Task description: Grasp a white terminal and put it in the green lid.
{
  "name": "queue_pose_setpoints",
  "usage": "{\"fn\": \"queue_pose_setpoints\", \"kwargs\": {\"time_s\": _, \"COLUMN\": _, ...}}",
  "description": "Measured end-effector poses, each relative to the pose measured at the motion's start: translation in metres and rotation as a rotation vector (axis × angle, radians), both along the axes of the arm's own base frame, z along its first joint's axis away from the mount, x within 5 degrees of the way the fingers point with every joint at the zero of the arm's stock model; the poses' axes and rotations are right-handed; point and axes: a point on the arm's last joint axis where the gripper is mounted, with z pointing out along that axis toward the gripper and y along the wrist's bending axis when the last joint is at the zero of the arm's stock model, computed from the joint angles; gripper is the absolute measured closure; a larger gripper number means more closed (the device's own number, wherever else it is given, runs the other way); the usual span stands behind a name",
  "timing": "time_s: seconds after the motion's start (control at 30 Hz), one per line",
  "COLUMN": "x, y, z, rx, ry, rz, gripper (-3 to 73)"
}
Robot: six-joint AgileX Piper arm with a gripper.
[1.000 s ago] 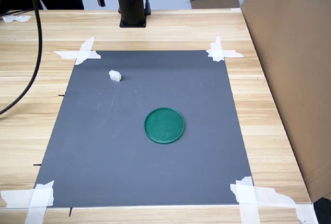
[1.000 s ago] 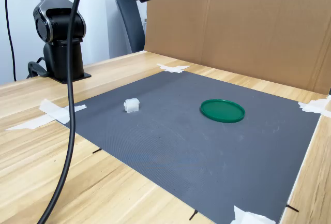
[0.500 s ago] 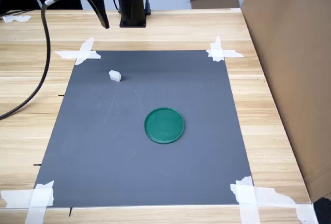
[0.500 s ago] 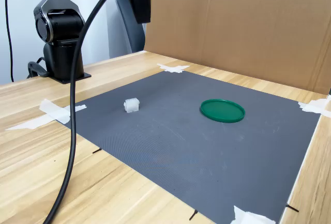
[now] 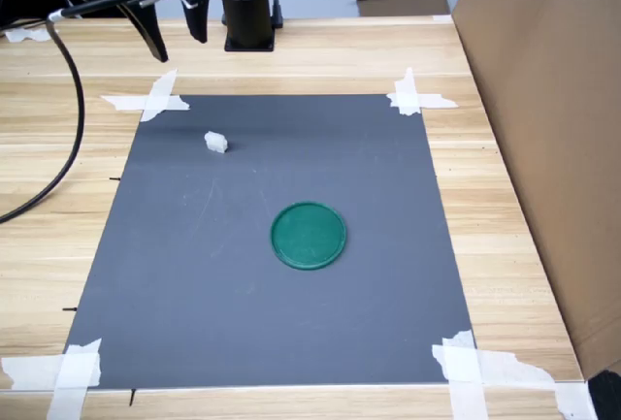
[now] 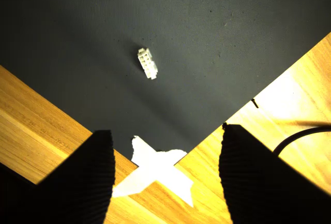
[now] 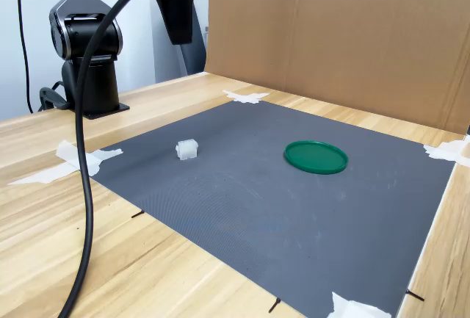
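One white terminal (image 6: 147, 63) lies well apart from the spread gripper (image 6: 165, 177).

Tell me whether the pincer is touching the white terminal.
Apart. In the wrist view, the pincer hangs open above the mat's taped corner, with bare dark mat separating its fingers from the white terminal.

White terminal (image 5: 215, 142); dark-green lid (image 5: 308, 235); plain dark-grey mat (image 5: 243, 284); white tape strips (image 5: 153, 97); light wood-grain table (image 5: 495, 226); black gripper (image 5: 175, 40).
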Motion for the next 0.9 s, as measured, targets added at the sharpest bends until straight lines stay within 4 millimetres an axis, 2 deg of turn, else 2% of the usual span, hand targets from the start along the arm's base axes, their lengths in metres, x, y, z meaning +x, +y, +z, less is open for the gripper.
{"fn": "queue_pose_setpoints", "kwargs": {"time_s": 0.27, "x": -0.001, "y": 0.001, "z": -0.008, "rx": 0.001, "ry": 0.028, "rz": 0.048, "gripper": 19.6}}
{"fn": "queue_pose_setpoints", "kwargs": {"time_s": 0.33, "x": -0.007, "y": 0.002, "z": -0.028, "rx": 0.007, "ry": 0.095, "rz": 0.084, "gripper": 20.8}}
{"fn": "queue_pose_setpoints", "kwargs": {"time_s": 0.43, "x": -0.013, "y": 0.003, "z": -0.044, "rx": 0.007, "ry": 0.136, "rz": 0.097, "gripper": 21.5}}
{"fn": "queue_pose_setpoints", "kwargs": {"time_s": 0.47, "x": -0.014, "y": 0.001, "z": -0.055, "rx": -0.019, "ry": 0.13, "rz": 0.108, "gripper": 21.8}}
{"fn": "queue_pose_setpoints", "kwargs": {"time_s": 0.57, "x": -0.014, "y": -0.002, "z": -0.064, "rx": -0.067, "ry": 0.1, "rz": 0.126, "gripper": 21.9}}
{"fn": "queue_pose_setpoints", "kwargs": {"time_s": 0.77, "x": 0.002, "y": -0.006, "z": -0.083, "rx": -0.09, "ry": 0.089, "rz": 0.14, "gripper": 22.0}}
{"fn": "queue_pose_setpoints", "kwargs": {"time_s": 0.9, "x": 0.008, "y": -0.006, "z": -0.086, "rx": -0.084, "ry": 0.073, "rz": 0.145, "gripper": 22.0}}
